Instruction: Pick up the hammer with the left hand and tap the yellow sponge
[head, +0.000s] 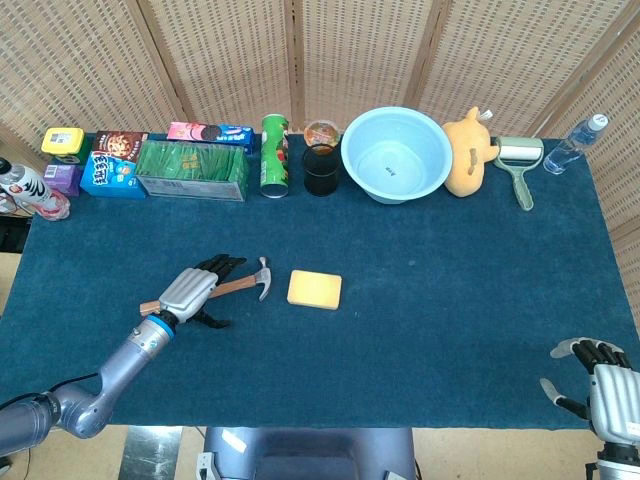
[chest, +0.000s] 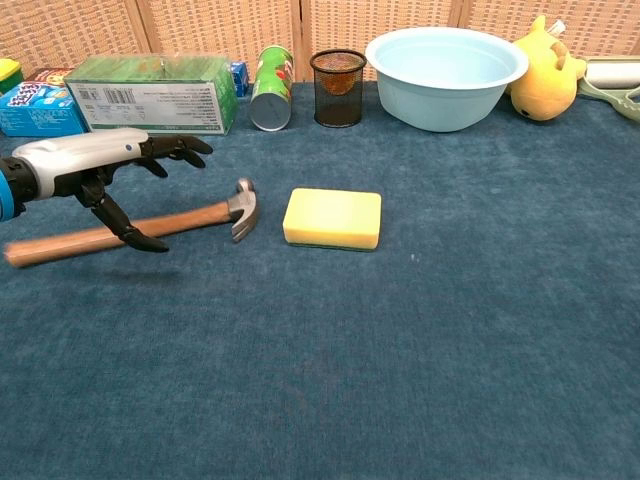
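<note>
The wooden-handled hammer with a grey metal head (chest: 130, 232) lies flat on the dark blue table cloth (chest: 400, 380), its head just beside the left edge of the yellow rectangular sponge (chest: 333, 217) but not touching it. The handle runs away to the left, a little toward the front edge of the table.

The left hand (chest: 95, 165) is above the middle of the handle. Its fingers (chest: 175, 146) are stretched out and apart, pointing mostly to the right and slightly to the back of the table, and the thumb (chest: 125, 228) reaches down in front of the handle — it grips nothing, the hammer rests on the cloth by itself. If the thumb touches the wood, I cannot tell.

The right hand (head: 608, 378) is seen only in the head view, at the near right corner of the table, fingers apart and holding nothing.

Along the back edge stand a green box (chest: 155, 92), a green tube can lying on its side (chest: 270, 75), a black mesh cup (chest: 337, 86), a light blue plastic basin (chest: 446, 62) and a yellow plush toy (chest: 548, 80).
</note>
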